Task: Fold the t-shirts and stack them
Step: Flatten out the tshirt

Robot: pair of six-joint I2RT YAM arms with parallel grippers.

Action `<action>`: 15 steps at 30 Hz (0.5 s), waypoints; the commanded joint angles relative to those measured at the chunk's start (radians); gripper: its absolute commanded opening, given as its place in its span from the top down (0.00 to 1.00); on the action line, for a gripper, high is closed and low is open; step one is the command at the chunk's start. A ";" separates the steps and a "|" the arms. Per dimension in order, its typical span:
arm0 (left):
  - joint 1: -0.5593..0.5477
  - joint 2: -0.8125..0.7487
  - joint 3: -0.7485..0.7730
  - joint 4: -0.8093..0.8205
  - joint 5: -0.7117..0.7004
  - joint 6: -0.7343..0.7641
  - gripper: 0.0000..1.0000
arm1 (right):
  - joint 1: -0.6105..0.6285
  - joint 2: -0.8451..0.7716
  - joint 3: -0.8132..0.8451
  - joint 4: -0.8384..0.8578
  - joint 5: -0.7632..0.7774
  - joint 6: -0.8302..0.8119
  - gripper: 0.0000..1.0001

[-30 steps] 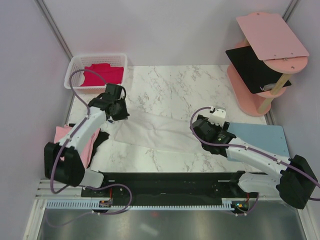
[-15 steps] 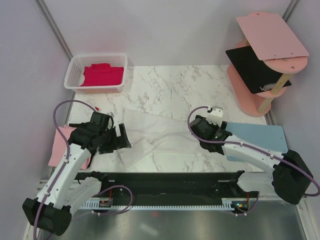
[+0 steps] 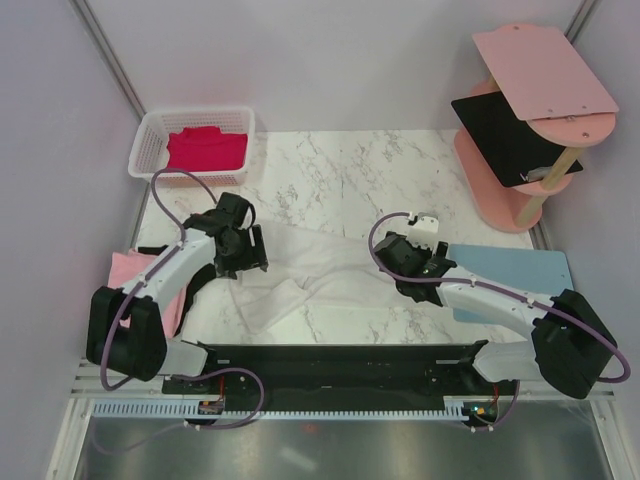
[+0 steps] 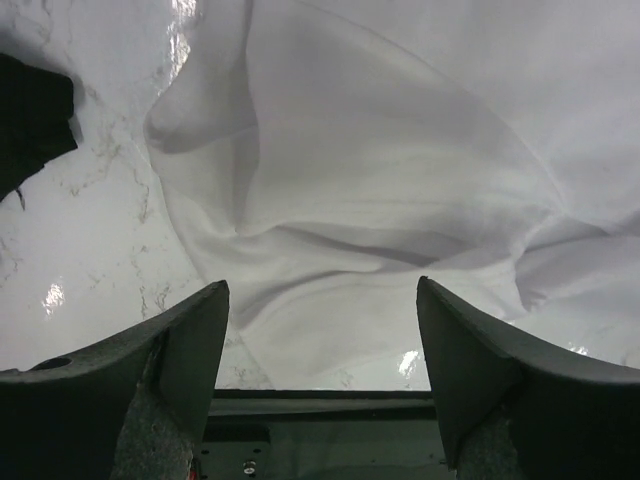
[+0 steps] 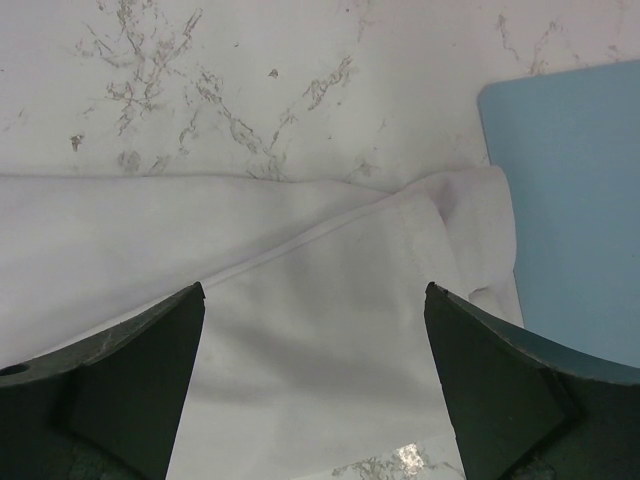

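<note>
The large white t-shirt [image 3: 330, 275] lies rumpled across the middle of the marble table, its left part bunched toward the front edge. My left gripper [image 3: 248, 256] hovers open over that left part, white folds [image 4: 400, 180] below its spread fingers and nothing between them. My right gripper [image 3: 397, 262] stands open over the shirt's right end [image 5: 300, 290], where the hem meets the blue mat [image 5: 570, 200]. A light pink t-shirt [image 3: 125, 268] and black cloth [image 3: 200, 282] lie at the left edge under the left arm. A magenta-red t-shirt [image 3: 205, 148] sits in the basket.
The white basket [image 3: 145, 135] stands at the back left. The pink shelf [image 3: 540, 80] at the back right carries a flat black item [image 3: 505, 135]. The light-blue mat [image 3: 520, 275] lies at the right, under the right arm. Black cloth [image 4: 30, 120] shows left of the white shirt.
My left gripper opened and let go of the white shirt's left end, swung toward the front, then came back over it. The shirt's left part dropped and bunched forward. The right gripper edged left.
</note>
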 commanded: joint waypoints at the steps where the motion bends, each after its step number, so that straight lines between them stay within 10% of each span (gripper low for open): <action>1: 0.002 0.055 0.044 0.088 -0.103 0.018 0.18 | -0.011 -0.008 0.018 0.027 -0.005 -0.015 0.02; 12: 0.002 0.233 0.061 0.171 -0.064 0.023 0.24 | -0.057 -0.034 -0.013 0.038 -0.020 -0.015 0.02; 15: 0.002 0.257 0.064 0.180 -0.070 0.024 0.40 | -0.077 -0.055 -0.019 0.038 -0.023 -0.032 0.02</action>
